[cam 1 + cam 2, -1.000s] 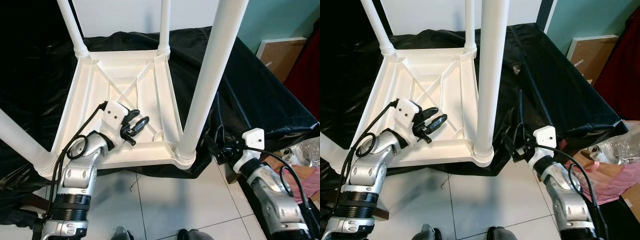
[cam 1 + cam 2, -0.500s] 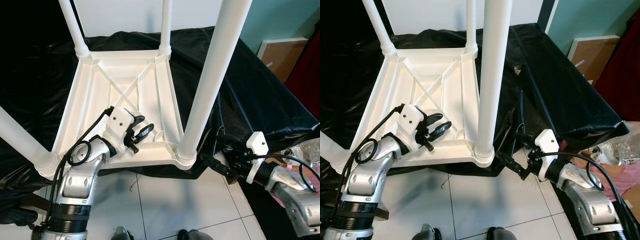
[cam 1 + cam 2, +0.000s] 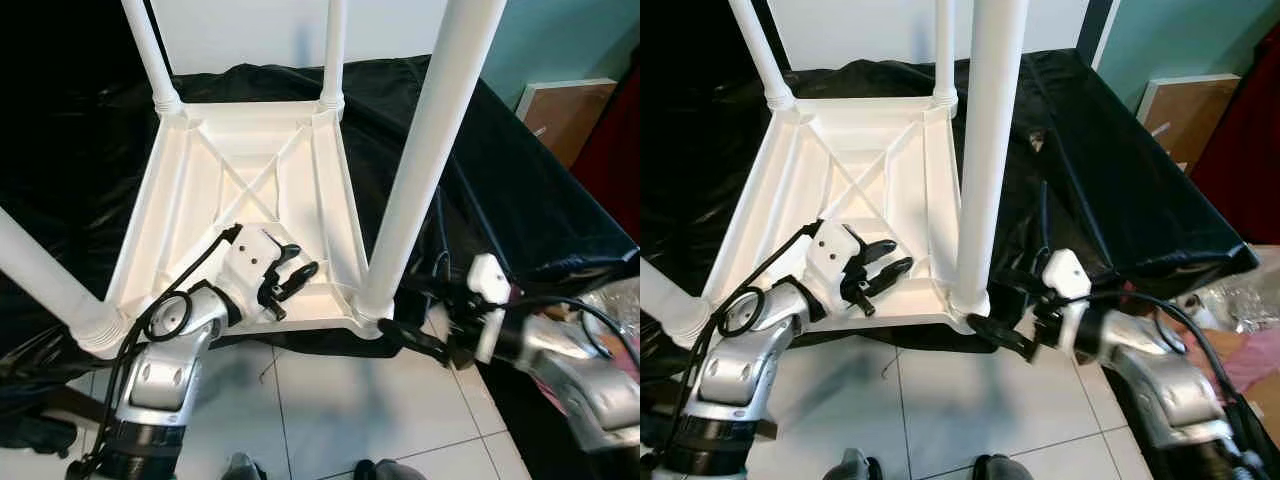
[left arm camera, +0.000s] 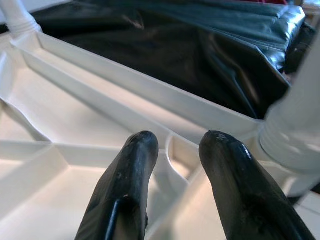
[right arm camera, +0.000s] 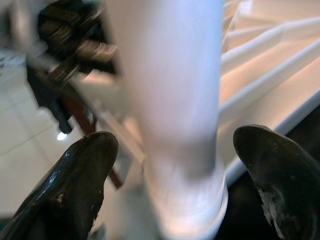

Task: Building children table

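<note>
Straddling the near table leg [image 3: 420, 170] with spread fingers, right gripper [image 5: 170, 190], left gripper [image 3: 290, 283] slightly parted over upturned white table [image 3: 190, 190], black sheet [image 3: 500, 170] beneath

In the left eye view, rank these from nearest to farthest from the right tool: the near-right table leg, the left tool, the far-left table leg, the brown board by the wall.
1. Near-right table leg: directly ahead of the right tool, whose open fingers flank its base.
2. Left tool: over the upturned tabletop's near edge.
3. Brown board: back at the right, by the wall.
4. Far-left table leg: diagonally opposite corner.
</note>
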`<state>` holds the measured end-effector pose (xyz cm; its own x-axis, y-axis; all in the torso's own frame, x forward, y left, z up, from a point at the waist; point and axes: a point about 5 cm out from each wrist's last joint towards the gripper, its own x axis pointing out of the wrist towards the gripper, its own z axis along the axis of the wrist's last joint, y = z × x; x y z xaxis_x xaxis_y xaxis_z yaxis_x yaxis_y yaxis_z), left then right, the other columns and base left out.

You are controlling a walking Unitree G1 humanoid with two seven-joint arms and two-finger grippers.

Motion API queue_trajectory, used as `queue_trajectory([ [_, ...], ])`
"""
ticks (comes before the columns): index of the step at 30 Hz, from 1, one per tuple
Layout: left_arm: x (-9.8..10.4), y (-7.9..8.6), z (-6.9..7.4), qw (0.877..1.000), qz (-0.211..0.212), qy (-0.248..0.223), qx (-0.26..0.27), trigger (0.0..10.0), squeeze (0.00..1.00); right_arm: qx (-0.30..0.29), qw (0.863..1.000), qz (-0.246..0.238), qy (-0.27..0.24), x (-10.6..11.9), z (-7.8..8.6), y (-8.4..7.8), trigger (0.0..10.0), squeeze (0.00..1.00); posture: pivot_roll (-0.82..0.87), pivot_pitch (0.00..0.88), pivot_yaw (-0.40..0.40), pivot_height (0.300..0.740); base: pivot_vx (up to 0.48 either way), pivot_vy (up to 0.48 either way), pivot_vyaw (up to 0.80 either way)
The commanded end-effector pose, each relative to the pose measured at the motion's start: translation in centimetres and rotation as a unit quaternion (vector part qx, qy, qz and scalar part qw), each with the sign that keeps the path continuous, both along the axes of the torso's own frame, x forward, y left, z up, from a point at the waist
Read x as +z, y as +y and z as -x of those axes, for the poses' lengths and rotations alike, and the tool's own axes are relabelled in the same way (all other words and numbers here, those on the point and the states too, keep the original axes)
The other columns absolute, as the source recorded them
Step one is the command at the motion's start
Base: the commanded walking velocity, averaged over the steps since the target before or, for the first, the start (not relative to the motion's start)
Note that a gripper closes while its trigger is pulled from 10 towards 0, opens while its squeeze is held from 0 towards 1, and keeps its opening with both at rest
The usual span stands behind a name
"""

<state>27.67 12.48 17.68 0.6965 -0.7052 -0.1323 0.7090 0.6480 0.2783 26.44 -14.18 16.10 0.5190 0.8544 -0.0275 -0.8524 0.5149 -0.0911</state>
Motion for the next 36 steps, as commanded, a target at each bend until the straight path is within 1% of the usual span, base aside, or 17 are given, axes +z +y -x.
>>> queue_trajectory([
  [1, -0.3, -0.3, 0.4, 1.000, 0.001, 0.014, -0.007, 10.0, 0.00, -0.010, 1.000, 0.007, -0.001, -0.4, -0.3, 0.2, 10.0, 0.00, 0.02, 0.114, -0.058, 0.740, 0.000, 0.000, 0.00],
  [3, -0.5, -0.2, 0.9, 1.000, -0.002, 0.019, -0.009, 10.0, 0.00, -0.016, 1.000, -0.003, -0.008, -0.6, -1.1, 1.4, 10.0, 0.00, 0.02, 0.113, -0.059, 0.740, 0.000, 0.000, 0.00],
  [4, -0.5, -0.2, 0.9, 1.000, -0.002, 0.019, -0.009, 10.0, 0.00, -0.016, 1.000, -0.003, -0.008, -0.6, -1.1, 1.4, 10.0, 0.00, 0.02, 0.113, -0.059, 0.740, 0.000, 0.000, 0.00],
  [7, -0.6, -0.5, 1.2, 1.000, -0.003, 0.024, -0.012, 10.0, 0.00, -0.005, 1.000, -0.006, -0.009, -0.9, -2.1, 2.7, 10.0, 0.00, 0.03, 0.111, -0.057, 0.740, 0.000, 0.000, 0.00],
  [10, -0.6, -0.7, 1.2, 1.000, -0.002, 0.025, -0.014, 10.0, 0.00, -0.001, 1.000, -0.007, -0.009, -0.9, -2.4, 2.9, 10.0, 0.00, 0.03, 0.109, -0.056, 0.740, 0.000, 0.000, 0.00],
  [14, -0.6, -1.1, 1.3, 0.999, -0.003, 0.029, -0.019, 10.0, 0.00, -0.005, 1.000, 0.001, -0.016, -1.0, -3.9, 3.0, 10.0, 0.00, 0.03, 0.105, -0.059, 0.740, 0.000, 0.000, 0.00],
  [15, -0.6, -1.1, 1.3, 0.999, -0.003, 0.029, -0.019, 10.0, 0.00, -0.005, 1.000, 0.001, -0.016, -1.0, -3.9, 3.0, 10.0, 0.00, 0.03, 0.105, -0.059, 0.740, 0.000, 0.000, 0.00],
  [17, -0.5, -1.3, 1.3, 0.999, -0.004, 0.029, -0.022, 10.0, 0.00, -0.026, 0.999, 0.007, -0.024, -0.9, -5.3, 2.5, 10.0, 0.00, 0.04, 0.101, -0.063, 0.740, 0.000, 0.000, 0.00],
  [18, -0.5, -1.3, 1.3, 0.999, -0.004, 0.029, -0.022, 10.0, 0.00, -0.026, 0.999, 0.007, -0.024, -0.9, -5.3, 2.5, 10.0, 0.00, 0.04, 0.101, -0.063, 0.740, 0.000, 0.000, 0.00],
  [20, -0.5, -1.3, 1.3, 0.999, -0.004, 0.030, -0.021, 10.0, 0.00, -0.049, 0.998, 0.009, -0.029, -0.7, -6.5, 1.9, 10.0, 0.00, 0.04, 0.096, -0.063, 0.740, 0.000, 0.000, 0.00],
  [23, -0.5, -1.4, 1.3, 0.999, -0.003, 0.030, -0.020, 10.0, 0.00, -0.061, 0.998, 0.011, -0.033, -0.7, -7.0, 1.6, 10.0, 0.00, 0.04, 0.096, -0.063, 0.740, 0.000, 0.000, 0.00],
  [24, -0.4, -1.5, 1.3, 0.999, -0.002, 0.029, -0.021, 10.0, 0.00, -0.083, 0.996, 0.010, -0.037, -0.5, -7.8, 1.0, 10.0, 0.00, 0.04, 0.095, -0.064, 0.740, 0.000, 0.000, 0.00],
  [27, -0.3, -1.6, 1.3, 0.999, -0.001, 0.028, -0.022, 10.0, 0.00, -0.100, 0.994, 0.009, -0.041, -0.3, -8.4, 0.6, 10.0, 0.00, 0.04, 0.094, -0.063, 0.740, 0.000, 0.000, 0.00],
  [29, -0.2, -1.9, 1.3, 0.999, 0.001, 0.026, -0.024, 10.0, 0.00, -0.135, 0.990, 0.012, -0.048, -0.2, -9.2, -0.4, 10.0, 0.00, 0.04, 0.095, -0.064, 0.740, 0.000, 0.000, 0.00],
  [30, -0.2, -1.9, 1.3, 0.999, 0.001, 0.026, -0.024, 10.0, 0.00, -0.135, 0.990, 0.012, -0.048, -0.2, -9.2, -0.4, 10.0, 0.00, 0.04, 0.095, -0.064, 0.740, 0.000, 0.000, 0.00],
  [32, -0.1, -2.0, 1.2, 0.999, 0.004, 0.023, -0.024, 10.0, 0.00, -0.158, 0.986, 0.009, -0.051, -0.1, -9.6, -1.2, 10.0, 0.00, 0.04, 0.096, -0.062, 0.740, 0.000, 0.000, 0.00],
  [36, 0.0, -2.3, 1.2, 0.999, 0.005, 0.020, -0.024, 10.0, 0.00, -0.169, 0.985, 0.003, -0.045, -0.4, -9.7, -1.6, 10.0, 0.00, 0.04, 0.096, -0.059, 0.740, 0.000, 0.000, 0.00],
])
